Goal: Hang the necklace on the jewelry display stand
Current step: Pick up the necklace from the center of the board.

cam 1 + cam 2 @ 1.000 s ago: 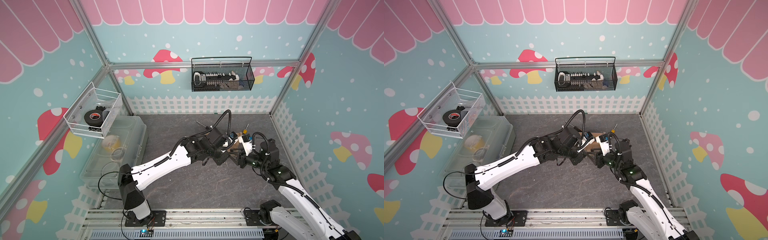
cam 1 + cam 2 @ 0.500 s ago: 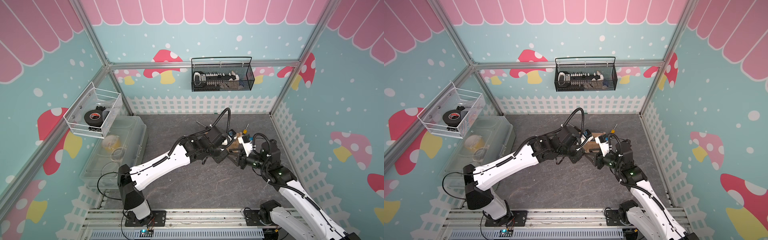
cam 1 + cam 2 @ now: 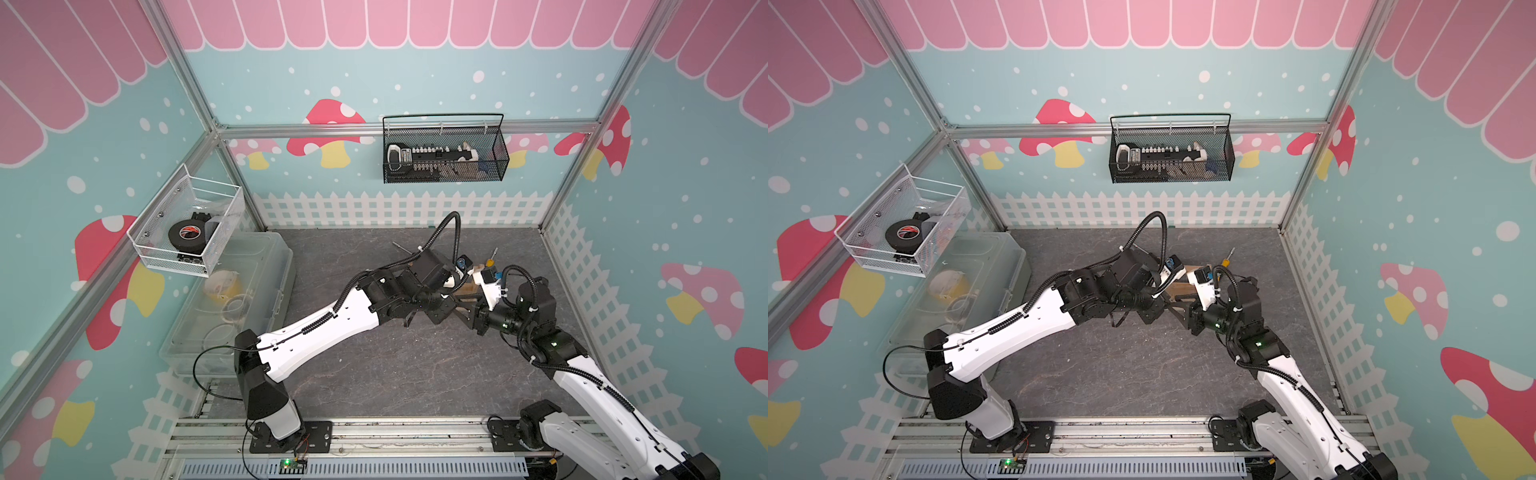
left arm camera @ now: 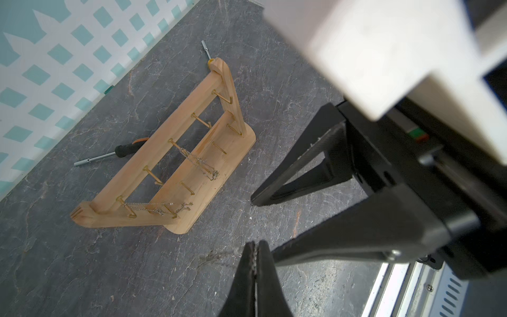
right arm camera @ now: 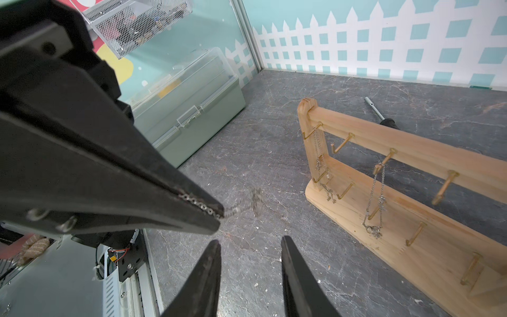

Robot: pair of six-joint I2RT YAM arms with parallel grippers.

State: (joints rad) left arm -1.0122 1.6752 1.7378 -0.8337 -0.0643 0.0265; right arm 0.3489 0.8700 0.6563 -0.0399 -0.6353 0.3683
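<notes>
- Left claw [image 5: 219, 214]: jaws pressed together on the necklace [image 5: 201, 205]. A few links sit in the pinch; the rest dangles off the tip, blurred. Judged: gripped near one end so the loop hangs free for hooking.
- The necklace is in the air in front of the stand [image 5: 397, 140], apart from it and on no peg.
- Right claw [image 5: 250, 243]: jaws apart, empty, just beside the dangling chain. Judged: waiting to take or spread the loop.
- The stand is upright on the grey floor [image 5: 260, 151], pegs [image 4: 199, 119] facing both claws.
- Counts:
  - necklaces: three, one held and two hung chains [image 5: 318, 153] [image 5: 371, 197]
  - bars: two
  - upper-bar pegs: five
  - screwdrivers [image 4: 124, 149] behind the stand: two
</notes>
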